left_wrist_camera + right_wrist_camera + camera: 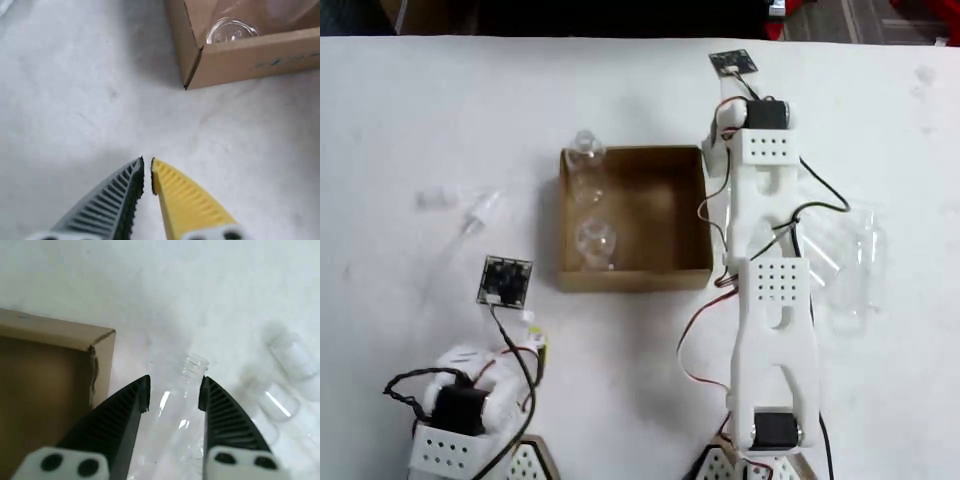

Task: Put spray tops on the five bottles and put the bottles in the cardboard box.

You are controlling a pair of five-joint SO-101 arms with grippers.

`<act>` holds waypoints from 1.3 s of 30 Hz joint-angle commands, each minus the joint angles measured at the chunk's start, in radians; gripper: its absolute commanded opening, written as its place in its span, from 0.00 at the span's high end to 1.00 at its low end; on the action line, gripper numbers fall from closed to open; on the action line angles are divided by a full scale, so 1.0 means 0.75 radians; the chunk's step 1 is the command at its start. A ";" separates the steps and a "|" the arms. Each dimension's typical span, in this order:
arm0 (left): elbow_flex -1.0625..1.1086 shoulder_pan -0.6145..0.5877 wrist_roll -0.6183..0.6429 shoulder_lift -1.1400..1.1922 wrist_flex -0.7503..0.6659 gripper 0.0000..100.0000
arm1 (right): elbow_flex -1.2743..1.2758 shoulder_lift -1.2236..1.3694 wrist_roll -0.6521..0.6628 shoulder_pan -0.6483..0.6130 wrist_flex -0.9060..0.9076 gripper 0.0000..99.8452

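While holding the right gripper (174, 387) open and empty astride the bottle (192, 367), lying on the desk (150, 280) just beside the box (50, 335) with neck pointing away along the jaws, probably needs only closing; has the left gripper (147, 172) nearly shut, empty, farther off.

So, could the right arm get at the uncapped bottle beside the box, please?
Likely yes: the right gripper is open, its fingers either side of the uncapped bottle, with nothing else between them.
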 commanded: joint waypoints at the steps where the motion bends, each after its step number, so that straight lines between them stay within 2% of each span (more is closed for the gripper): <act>1: 0.000 0.017 0.018 -0.011 0.008 0.97 | -0.016 -0.007 0.014 0.017 0.028 0.86; 18: 0.000 0.017 0.018 -0.011 0.008 0.97 | -0.020 0.038 0.031 0.028 0.017 0.86; 22: 0.000 0.017 0.018 -0.011 0.008 0.97 | -0.018 0.040 0.143 0.019 0.017 0.94; 25: 0.000 0.017 0.018 -0.011 0.008 0.97 | -0.020 0.038 0.158 0.021 0.017 0.99; 39: 0.000 0.017 0.018 -0.011 0.008 0.97 | -0.250 -0.081 0.151 0.036 0.044 0.98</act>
